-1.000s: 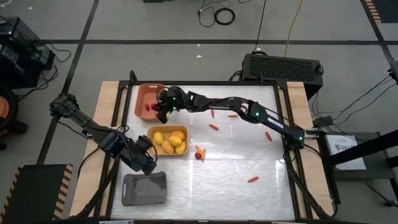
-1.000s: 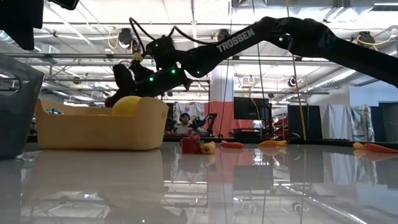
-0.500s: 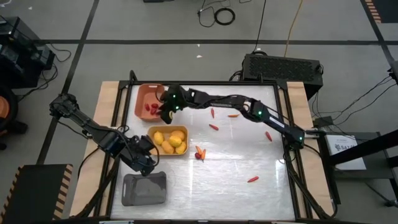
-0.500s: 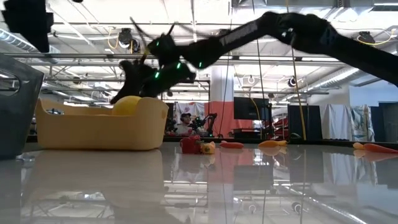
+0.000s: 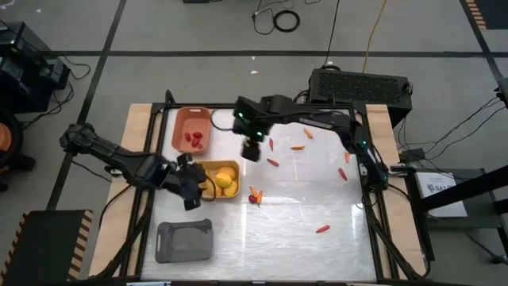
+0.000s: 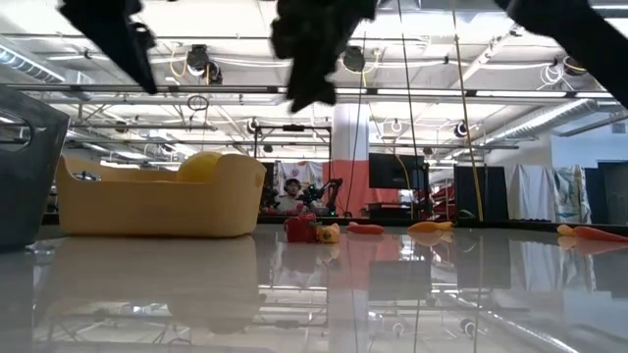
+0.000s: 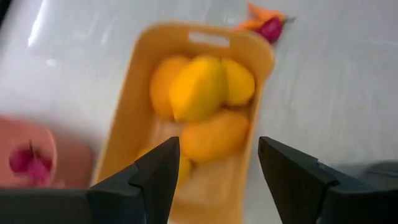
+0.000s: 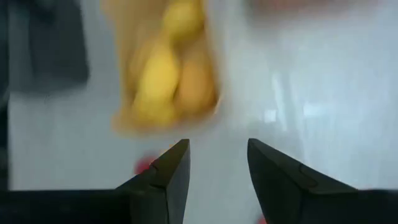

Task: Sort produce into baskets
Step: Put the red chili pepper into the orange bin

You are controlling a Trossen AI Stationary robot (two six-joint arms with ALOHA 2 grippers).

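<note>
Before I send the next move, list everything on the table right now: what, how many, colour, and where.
salmon-orange basket: one, far left, holding red pieces
yellow basket: one, table centre-left, holding several yellow-orange fruits
grey basket: one, near left corner
loose sticks: about six, orange and red, scattered centre to right
small cluster: orange and red, just right of the yellow basket
left gripper: open, over the yellow basket's left end
right gripper: open, above bare table right of the salmon-orange basket
</note>
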